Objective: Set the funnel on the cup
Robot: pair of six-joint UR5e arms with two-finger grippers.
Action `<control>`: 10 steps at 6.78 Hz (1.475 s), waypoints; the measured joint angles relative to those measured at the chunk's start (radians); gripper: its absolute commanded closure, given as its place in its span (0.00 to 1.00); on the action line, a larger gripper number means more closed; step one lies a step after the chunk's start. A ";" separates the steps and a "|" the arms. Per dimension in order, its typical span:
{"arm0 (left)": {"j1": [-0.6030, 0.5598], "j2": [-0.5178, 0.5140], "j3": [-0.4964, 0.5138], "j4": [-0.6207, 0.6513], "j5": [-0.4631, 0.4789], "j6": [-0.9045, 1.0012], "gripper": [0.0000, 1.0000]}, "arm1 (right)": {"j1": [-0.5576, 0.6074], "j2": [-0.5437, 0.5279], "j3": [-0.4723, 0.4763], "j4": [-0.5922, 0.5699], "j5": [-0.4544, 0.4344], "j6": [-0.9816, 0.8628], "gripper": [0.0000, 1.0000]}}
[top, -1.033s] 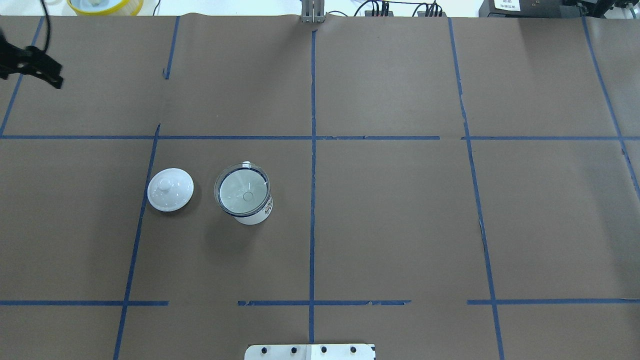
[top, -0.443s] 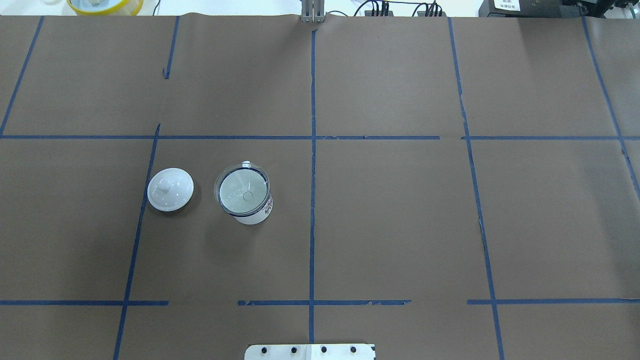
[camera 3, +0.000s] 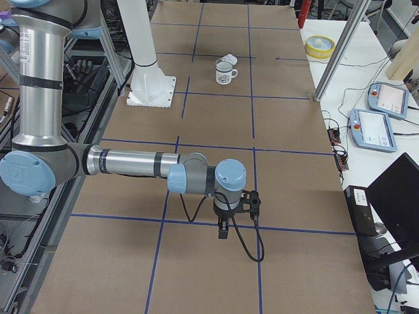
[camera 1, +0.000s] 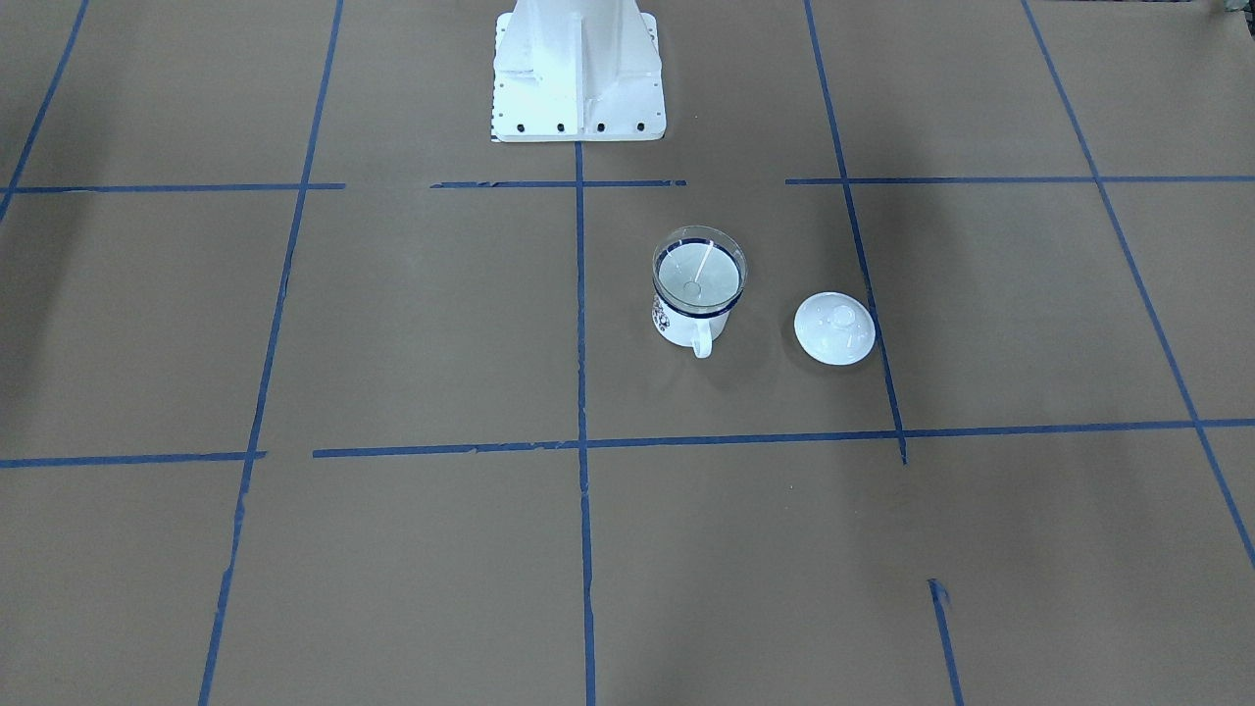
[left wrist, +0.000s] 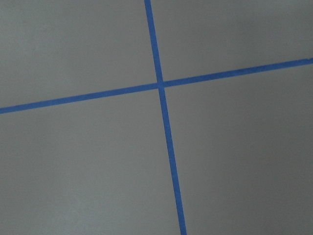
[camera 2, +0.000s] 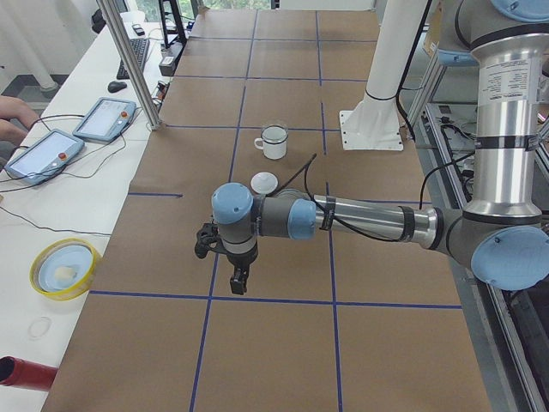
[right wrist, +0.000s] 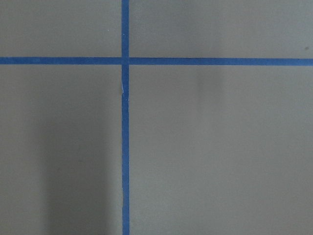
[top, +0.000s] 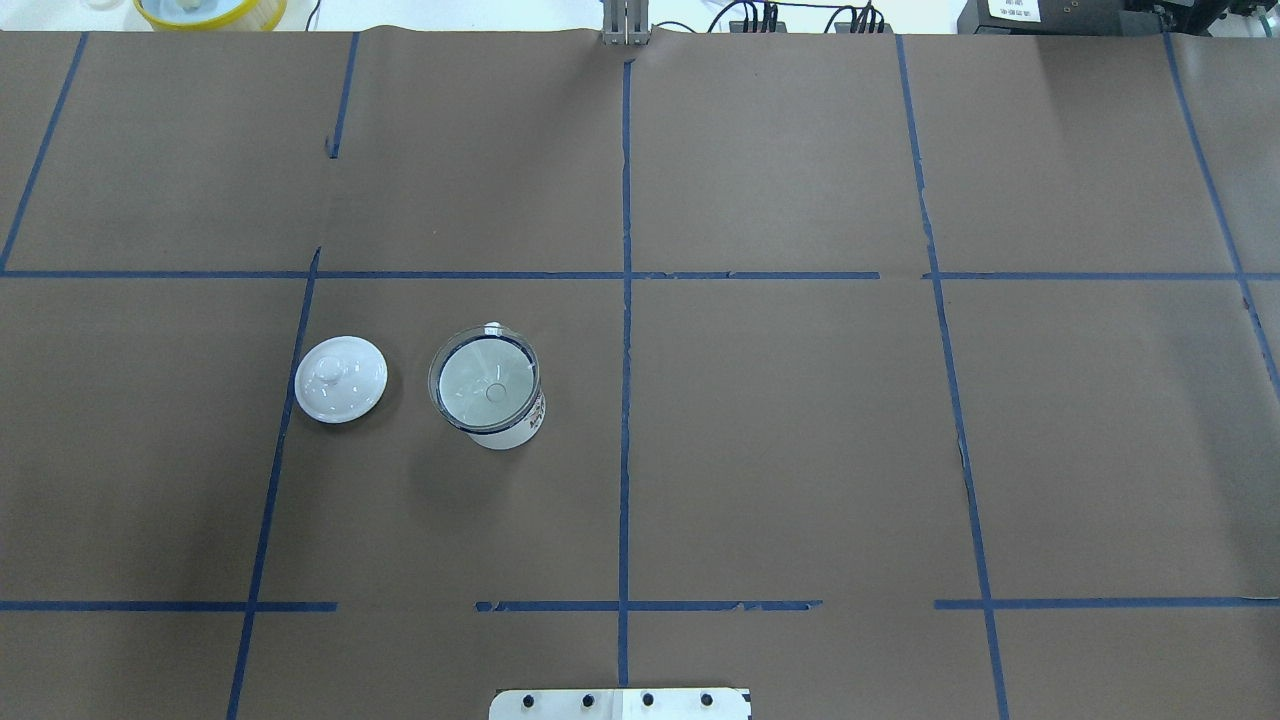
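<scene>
Honestly, we'd call this pretty much done; the funnel (camera 1: 698, 275) sits in the mouth of the cup (camera 1: 689, 328), cone up, with the stem hole showing dead centre; the cup stands upright on the robot's left half of the table (top: 800, 450), just left of the middle tape line, handle pointing to the far side; the lid (camera 1: 834, 328) lies near it, further left, not touching.

Both arms are parked well apart from all that; the left gripper (camera 2: 238, 279) hangs over a tape crossing out at the left end and the right gripper (camera 3: 223, 230) does the same at the right end; we only catch them in the side views, so we can't tell whether either pair of jaws is spread or closed; neither seems to carry anything.

So what could still go wrong? We reckon the funnel is light and only resting there, nothing locks it; a knock on the table could rock it off the rim; in the overhead view its rim looks a touch wider than the cup's, so it may sit a bit loose, though that might be perspective; and if an arm swings back low across that square, it could clip the cup or the lid and tip the lot.
</scene>
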 measured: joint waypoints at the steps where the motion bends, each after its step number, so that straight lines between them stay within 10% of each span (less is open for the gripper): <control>1: -0.011 0.006 0.014 -0.008 -0.010 0.003 0.00 | 0.000 0.000 0.000 0.000 0.000 0.000 0.00; 10: -0.050 0.006 0.025 -0.006 -0.005 0.006 0.00 | 0.000 0.000 0.000 0.000 0.000 0.000 0.00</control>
